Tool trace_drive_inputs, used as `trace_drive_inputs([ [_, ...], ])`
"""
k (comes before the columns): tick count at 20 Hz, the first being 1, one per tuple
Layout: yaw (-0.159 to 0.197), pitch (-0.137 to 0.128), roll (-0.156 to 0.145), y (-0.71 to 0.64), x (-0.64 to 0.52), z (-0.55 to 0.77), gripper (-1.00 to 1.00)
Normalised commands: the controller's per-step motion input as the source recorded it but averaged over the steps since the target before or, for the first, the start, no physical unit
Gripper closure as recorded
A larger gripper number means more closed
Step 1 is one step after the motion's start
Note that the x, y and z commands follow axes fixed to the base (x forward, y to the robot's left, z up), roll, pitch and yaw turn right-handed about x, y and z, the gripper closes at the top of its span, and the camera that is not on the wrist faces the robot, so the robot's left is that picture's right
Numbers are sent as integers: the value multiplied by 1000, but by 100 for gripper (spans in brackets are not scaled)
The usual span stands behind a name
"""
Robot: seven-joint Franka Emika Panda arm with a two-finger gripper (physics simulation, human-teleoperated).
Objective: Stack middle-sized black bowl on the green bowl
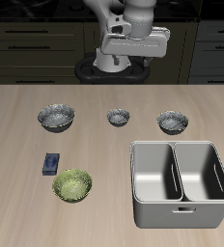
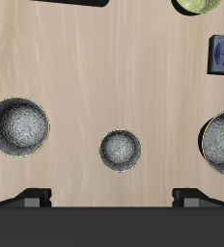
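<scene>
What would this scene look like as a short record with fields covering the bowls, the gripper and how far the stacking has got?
middle-sized black bowl: end of the back row, empty
green bowl: nearer the table's front edge, nothing stacked in it
smallest dark bowl: middle of the row
largest dark bowl: other end of the row
gripper: raised, fingers wide apart, holding nothing
small blue object: beside the green bowl
metal bin: two compartments
stacking: not yet begun

No legible text, label, brand, number or sign found in either view. Small blue box on desk carries dark face marking, too small and blurred to read. Bowls, steel bin, end effector housing: unmarked.
</scene>
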Motion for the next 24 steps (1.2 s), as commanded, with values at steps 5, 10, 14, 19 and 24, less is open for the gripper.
trace_drive_inputs([
  [5,10,-8,27,440,33,20,-100],
  [10,8,-11,67,514,27,26,-100],
  [14,-9,-5,27,299,46,5,-100],
  [19,-17,-2,18,291,85,-20,-100],
  [24,-36,19,11,254,114,-86,-100],
])
